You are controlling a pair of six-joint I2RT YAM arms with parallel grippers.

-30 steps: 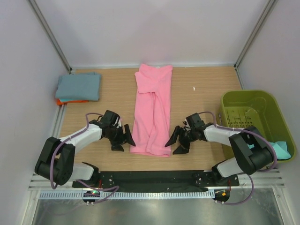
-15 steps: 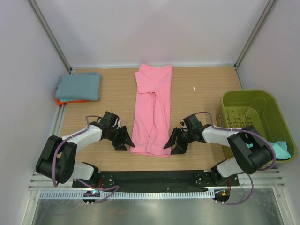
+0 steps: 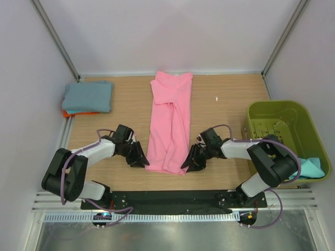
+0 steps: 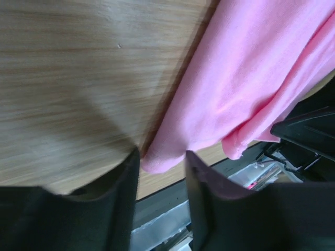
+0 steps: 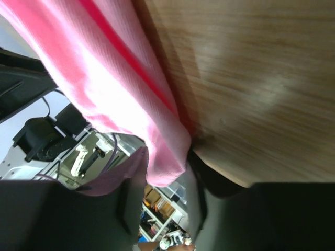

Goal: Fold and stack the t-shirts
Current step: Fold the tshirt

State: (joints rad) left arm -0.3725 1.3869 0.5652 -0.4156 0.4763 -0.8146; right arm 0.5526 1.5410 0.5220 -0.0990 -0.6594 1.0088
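Was closing on near left and near right corners of bright pink soft cloth t-shirt (image 3: pixel 170 120), stretched lengthwise on wooden table (image 3: pixel 225 104), with narrowed left gripper (image 3: pixel 139 157) and right gripper (image 3: pixel 189 160). Risked shallow bite on hem: could slip, skewing fold.

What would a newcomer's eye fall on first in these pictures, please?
The bright pink cloth t-shirt, folded into a long strip down the middle of the wooden table. The left gripper and right gripper each straddle one of its near corners. An olive-green plastic basket sits at the right edge.
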